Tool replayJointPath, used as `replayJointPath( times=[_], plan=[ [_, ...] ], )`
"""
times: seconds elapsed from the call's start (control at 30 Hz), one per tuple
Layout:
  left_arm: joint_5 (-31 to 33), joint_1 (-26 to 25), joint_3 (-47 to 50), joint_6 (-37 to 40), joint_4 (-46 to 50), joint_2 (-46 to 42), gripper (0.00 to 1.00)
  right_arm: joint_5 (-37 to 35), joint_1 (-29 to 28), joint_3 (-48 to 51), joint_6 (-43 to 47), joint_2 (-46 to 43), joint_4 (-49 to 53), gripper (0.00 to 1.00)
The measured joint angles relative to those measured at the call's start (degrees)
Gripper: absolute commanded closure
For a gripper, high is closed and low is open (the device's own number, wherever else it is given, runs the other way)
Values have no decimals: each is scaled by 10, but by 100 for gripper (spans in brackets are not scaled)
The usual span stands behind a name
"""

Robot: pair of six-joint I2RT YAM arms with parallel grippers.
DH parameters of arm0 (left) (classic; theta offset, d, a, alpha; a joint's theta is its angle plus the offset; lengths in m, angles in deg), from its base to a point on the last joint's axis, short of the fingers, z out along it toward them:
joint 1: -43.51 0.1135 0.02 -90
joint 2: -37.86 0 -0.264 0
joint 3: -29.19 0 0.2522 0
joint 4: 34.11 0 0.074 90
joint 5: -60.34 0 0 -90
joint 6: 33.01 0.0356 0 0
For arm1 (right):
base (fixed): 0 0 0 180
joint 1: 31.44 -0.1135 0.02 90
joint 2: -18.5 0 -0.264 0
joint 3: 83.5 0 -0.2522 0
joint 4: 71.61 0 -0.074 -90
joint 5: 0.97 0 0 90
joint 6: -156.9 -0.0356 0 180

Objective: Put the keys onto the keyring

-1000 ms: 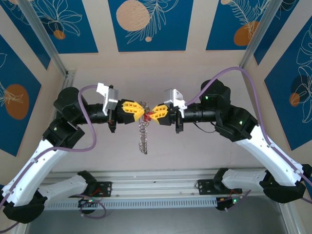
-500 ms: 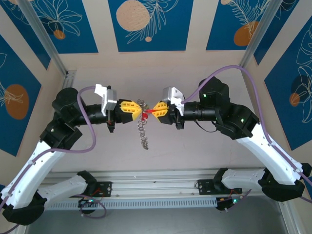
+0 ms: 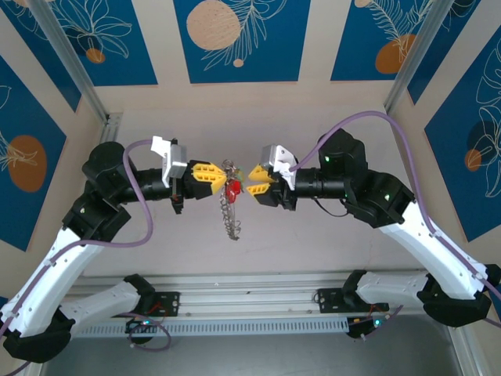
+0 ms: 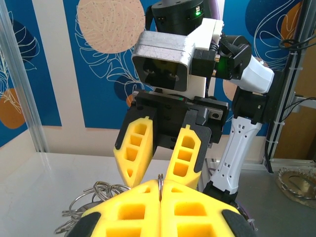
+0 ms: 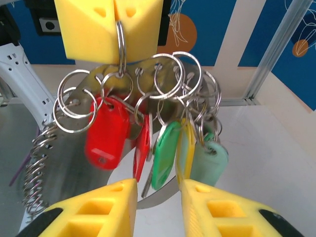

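My left gripper (image 3: 227, 178) is shut on a thin silver split ring (image 5: 120, 42) at the top of the keyring (image 3: 229, 215), whose coiled, chain-like edge (image 5: 37, 170) hangs down below. In the left wrist view the ring's edge (image 4: 160, 181) sticks up between the closed yellow fingers. Several keys dangle from small rings: a red one (image 5: 106, 131), a green one (image 5: 165, 153), a yellow one (image 5: 183, 148) and a pale green one (image 5: 210, 160). My right gripper (image 5: 158, 192) stands open just below them, gripping nothing. From above, it (image 3: 248, 178) faces the left one, with the red key (image 3: 232, 189) between them.
Both arms are raised above the pale table (image 3: 297, 243), wrists pointing at each other. Blue patterned wall panels (image 3: 239, 39) stand behind, and aluminium posts (image 3: 78, 70) frame the corners. The arm bases and a rail (image 3: 250, 301) run along the near edge.
My right gripper has opened, let go of the red key and drawn back a little to the right. The bunch now hangs from my left gripper alone.
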Motion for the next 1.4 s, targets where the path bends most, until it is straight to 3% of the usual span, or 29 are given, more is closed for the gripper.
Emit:
replayJointPath(
  times=[0.27,0.53,0.87,1.03,1.2,1.4],
  plan=[
    [-14,4,-15,-6,4,4,100,8,0,46,2,-47,-32,66],
    [-41,10,-24,-74,-66,5,100,43,2,106,14,-102,-99,43],
    [-50,18,-26,-167,-169,30,100,53,20,167,16,-134,-167,21],
    [-47,20,-26,-177,-184,49,100,60,57,190,-3,-136,-198,15],
    [-24,20,-24,-163,-174,68,100,66,108,191,-37,-116,-212,1],
    [23,21,-10,-117,-130,84,100,68,170,221,-93,-103,-240,1]
  ],
)
